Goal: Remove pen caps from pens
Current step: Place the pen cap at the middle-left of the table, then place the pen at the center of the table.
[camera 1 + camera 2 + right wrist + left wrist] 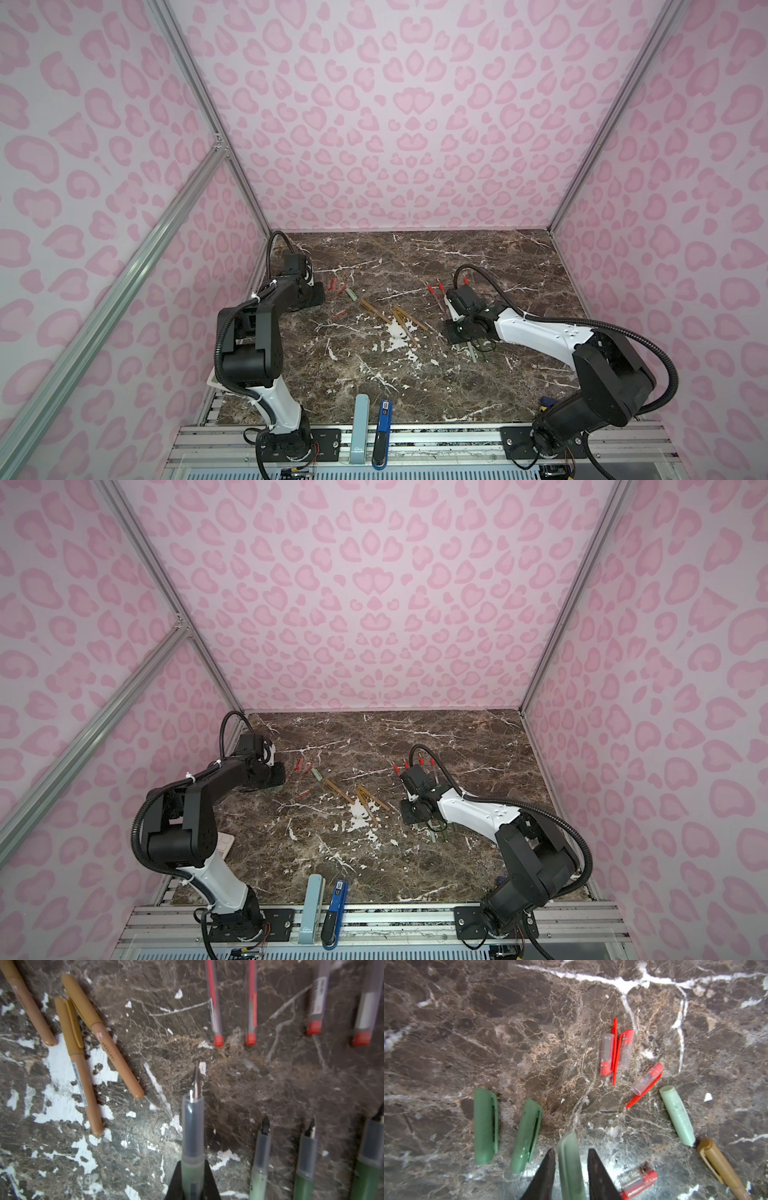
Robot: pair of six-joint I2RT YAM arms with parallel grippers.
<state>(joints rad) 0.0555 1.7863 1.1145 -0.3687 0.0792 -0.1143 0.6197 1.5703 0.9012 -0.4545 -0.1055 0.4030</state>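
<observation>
In the left wrist view my left gripper (571,1153) is open, its black fingers standing either side of a sage-green pen cap (569,1159) with a gap on each side. Two more green caps (485,1126) (526,1136), a pale green cap (677,1118) and several red clipped caps (607,1053) lie on the marble. My right gripper (192,1162) is shut on a green pen (192,1126) whose bare nib points forward. Three uncapped green pens (306,1157), capped tan pens (76,1064) and red-ended clear pens (215,1001) lie around it.
A pale-blue flat case (360,428) and a blue-and-black tool (381,432) lie at the table's front edge. Pink patterned walls close in three sides. In both top views the left gripper (318,297) is far left and the right gripper (455,330) is right of centre.
</observation>
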